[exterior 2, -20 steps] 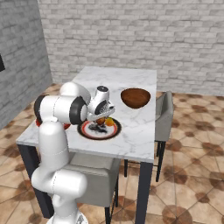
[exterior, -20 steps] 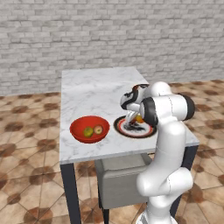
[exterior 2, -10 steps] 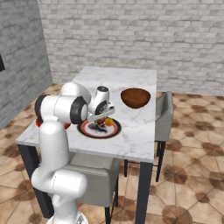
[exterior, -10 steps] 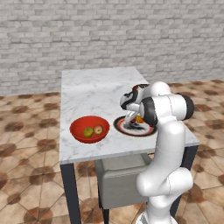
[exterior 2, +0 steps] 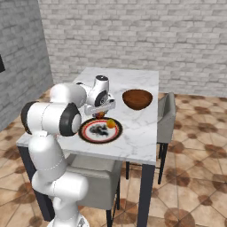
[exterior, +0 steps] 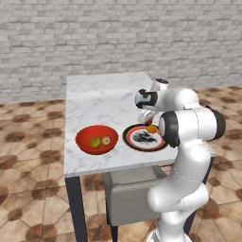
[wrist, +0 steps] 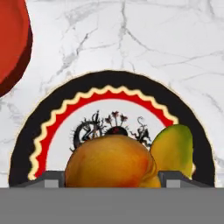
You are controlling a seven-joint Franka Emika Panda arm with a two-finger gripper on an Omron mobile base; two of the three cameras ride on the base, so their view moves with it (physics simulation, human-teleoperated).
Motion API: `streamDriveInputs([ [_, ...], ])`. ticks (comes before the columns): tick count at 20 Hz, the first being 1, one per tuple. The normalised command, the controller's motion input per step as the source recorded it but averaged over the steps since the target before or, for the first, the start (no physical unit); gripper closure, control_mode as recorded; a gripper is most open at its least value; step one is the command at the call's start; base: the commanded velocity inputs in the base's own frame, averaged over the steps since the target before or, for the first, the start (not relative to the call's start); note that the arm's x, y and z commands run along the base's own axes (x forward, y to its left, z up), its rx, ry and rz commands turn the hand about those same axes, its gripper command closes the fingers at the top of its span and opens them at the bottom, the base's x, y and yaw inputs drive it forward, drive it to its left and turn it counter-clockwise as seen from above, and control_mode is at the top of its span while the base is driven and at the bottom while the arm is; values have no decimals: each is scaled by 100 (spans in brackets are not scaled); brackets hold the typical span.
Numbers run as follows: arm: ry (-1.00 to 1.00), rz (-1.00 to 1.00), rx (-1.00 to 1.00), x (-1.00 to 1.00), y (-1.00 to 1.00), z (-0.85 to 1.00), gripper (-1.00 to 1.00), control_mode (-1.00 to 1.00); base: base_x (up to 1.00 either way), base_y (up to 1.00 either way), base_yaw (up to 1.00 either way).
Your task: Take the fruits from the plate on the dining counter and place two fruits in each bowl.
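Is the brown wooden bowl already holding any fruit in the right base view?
No. The brown bowl looks empty inside, while two fruits sit in the red bowl and two remain at the plate.

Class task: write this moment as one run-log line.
phase: third fruit pickup | gripper: over plate, around orange fruit, holding it | red bowl: two fruits | brown bowl: no fruit visible

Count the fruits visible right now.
4: two in the red bowl, yellow-green fruit and tan fruit; one in the gripper above the plate, orange fruit; one on the plate, yellow-green fruit.
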Motion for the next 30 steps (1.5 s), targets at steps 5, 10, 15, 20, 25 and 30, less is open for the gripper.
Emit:
streamDriveInputs([
  [5, 11, -21, 0, -100, 6, 77, 100, -100, 0, 0, 0],
  [10, 3, -22, -4, -90, 50, 49, 100, -100, 0, 0, 0],
  [15, 4, -19, -11, -67, 39, 50, 100, -100, 0, 0, 0],
  [20, 11, -15, 1, -79, -36, 27, 100, -100, 0, 0, 0],
  [25, 2, -13, 2, -52, -50, 1, 100, -100, 0, 0, 0],
  [30, 0, -13, 1, -12, -12, 1, 100, -100, 0, 0, 0],
])
